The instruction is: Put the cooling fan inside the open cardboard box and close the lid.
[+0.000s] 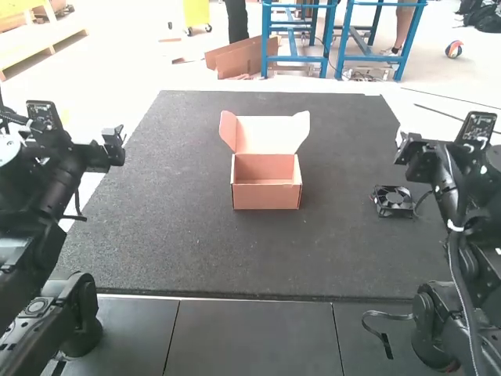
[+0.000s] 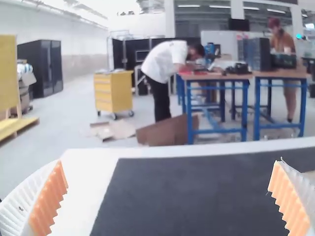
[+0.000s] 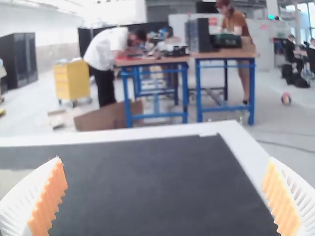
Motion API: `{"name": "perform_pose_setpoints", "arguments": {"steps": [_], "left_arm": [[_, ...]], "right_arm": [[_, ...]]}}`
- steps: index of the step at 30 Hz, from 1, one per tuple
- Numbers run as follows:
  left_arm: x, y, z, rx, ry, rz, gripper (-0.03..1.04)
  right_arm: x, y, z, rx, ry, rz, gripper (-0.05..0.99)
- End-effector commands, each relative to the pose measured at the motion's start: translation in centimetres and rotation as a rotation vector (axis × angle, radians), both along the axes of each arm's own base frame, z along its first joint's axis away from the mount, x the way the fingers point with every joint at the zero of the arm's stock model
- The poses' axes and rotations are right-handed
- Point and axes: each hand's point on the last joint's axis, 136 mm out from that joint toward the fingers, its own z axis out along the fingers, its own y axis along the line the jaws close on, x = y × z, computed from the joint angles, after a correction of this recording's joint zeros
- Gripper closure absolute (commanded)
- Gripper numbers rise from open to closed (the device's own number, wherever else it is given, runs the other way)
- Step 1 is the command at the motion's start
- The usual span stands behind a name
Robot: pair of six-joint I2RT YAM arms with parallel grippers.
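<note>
The black cooling fan [image 1: 393, 201] lies flat on the dark mat [image 1: 172, 227], near the right side of the cardboard box [image 1: 266, 192] but not touching it; the box stands mid-mat with its lid [image 1: 264, 131] raised upright behind the open top. The right gripper [image 1: 406, 149] hangs over the mat's right edge, just beyond the fan and clear of it, its fingers [image 3: 47, 199] wide apart and empty. The left gripper [image 1: 115, 144] sits at the mat's left edge, well apart from fan and box, jaws likewise spread on nothing.
</note>
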Motion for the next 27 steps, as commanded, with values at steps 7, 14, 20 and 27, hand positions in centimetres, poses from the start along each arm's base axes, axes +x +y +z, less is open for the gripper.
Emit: {"name": "perform_pose_setpoints", "arguments": {"steps": [7,14,20,27], "left_arm": [[3.1,1.2,4.9,0.0,0.073,0.054,0.04],[6.2,1.3,4.7,-0.008,0.305,0.051,0.04],[7.2,1.3,2.7,-0.013,0.477,0.045,0.04],[6.9,1.3,0.8,-0.012,0.612,0.05,0.04]], "right_arm": [[4.2,-1.6,3.4,-0.016,0.192,-0.108,0.02],[8.5,-2.8,1.6,-0.073,0.504,-0.177,0.02],[10.0,-3.8,5.6,-0.111,0.485,-0.178,0.04],[10.9,-6.5,2.8,-0.068,0.679,-0.259,0.06]]}}
